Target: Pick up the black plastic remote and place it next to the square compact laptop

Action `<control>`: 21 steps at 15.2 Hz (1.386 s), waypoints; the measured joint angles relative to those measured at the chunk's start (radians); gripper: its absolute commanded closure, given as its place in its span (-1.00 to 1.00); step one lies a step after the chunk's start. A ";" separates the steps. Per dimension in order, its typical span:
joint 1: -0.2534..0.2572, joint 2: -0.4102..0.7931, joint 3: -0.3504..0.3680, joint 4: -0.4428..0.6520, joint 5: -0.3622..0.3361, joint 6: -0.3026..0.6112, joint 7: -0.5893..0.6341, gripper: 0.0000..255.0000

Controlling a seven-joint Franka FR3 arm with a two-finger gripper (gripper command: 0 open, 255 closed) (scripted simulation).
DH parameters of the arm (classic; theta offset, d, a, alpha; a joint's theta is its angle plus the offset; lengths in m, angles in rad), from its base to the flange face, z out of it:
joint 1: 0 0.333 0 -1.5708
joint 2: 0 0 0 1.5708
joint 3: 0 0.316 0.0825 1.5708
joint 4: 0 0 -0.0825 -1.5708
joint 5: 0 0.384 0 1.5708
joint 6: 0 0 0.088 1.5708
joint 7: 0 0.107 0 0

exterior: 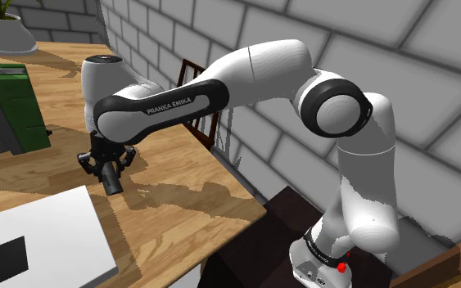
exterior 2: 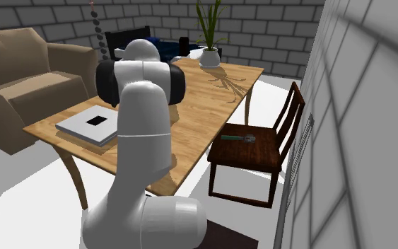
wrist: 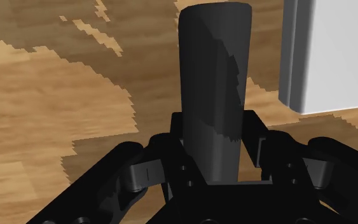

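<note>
Carry step. Your gripper (exterior: 108, 169) is clamped on the remote (wrist: 212, 95), which hangs over the table (exterior: 179, 192) near the laptop (exterior: 32, 237). Next, likely: lower it beside the laptop's edge without touching, then release.
</note>
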 measured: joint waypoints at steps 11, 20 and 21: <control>0.000 0.015 -0.003 -0.014 -0.003 0.029 -0.001 -1.00; -0.010 -0.033 0.003 0.014 0.009 -0.044 -0.010 -1.00; -0.008 -0.037 0.004 0.022 0.009 -0.057 -0.008 -1.00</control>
